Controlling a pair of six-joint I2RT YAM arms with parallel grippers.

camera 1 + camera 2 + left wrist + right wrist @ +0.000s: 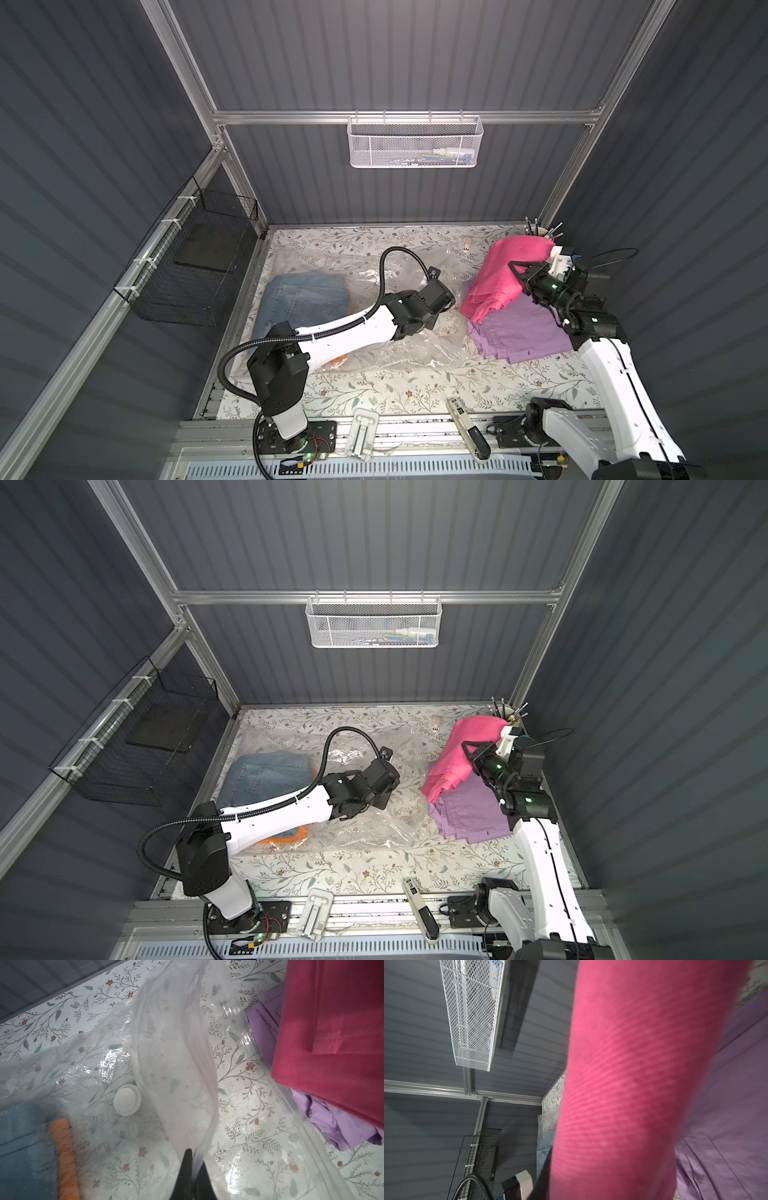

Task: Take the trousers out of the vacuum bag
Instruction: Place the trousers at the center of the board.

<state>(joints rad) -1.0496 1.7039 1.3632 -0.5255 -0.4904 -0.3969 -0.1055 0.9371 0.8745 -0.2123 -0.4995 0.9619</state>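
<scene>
The clear vacuum bag (374, 349) (365, 825) lies crumpled across the flowered table, its white valve (126, 1100) facing up. Inside it at the left lie the denim trousers (305, 297) (20, 1147) over the orange trousers (291, 835) (64, 1147). My left gripper (192, 1153) is shut on a lifted fold of the bag's film (176, 1053). At the right, my right gripper (517, 274) (467, 750) is shut on the hot pink trousers (498, 274) (633, 1084). They hang above the lilac trousers (523, 332) (726, 1105), which lie on the table outside the bag.
A white mesh basket (415, 141) hangs on the back wall and a black wire basket (195, 266) on the left wall. A cup of tools (540, 232) stands at the back right corner. A white clip (361, 432) and a black-handled tool (467, 428) rest on the front rail.
</scene>
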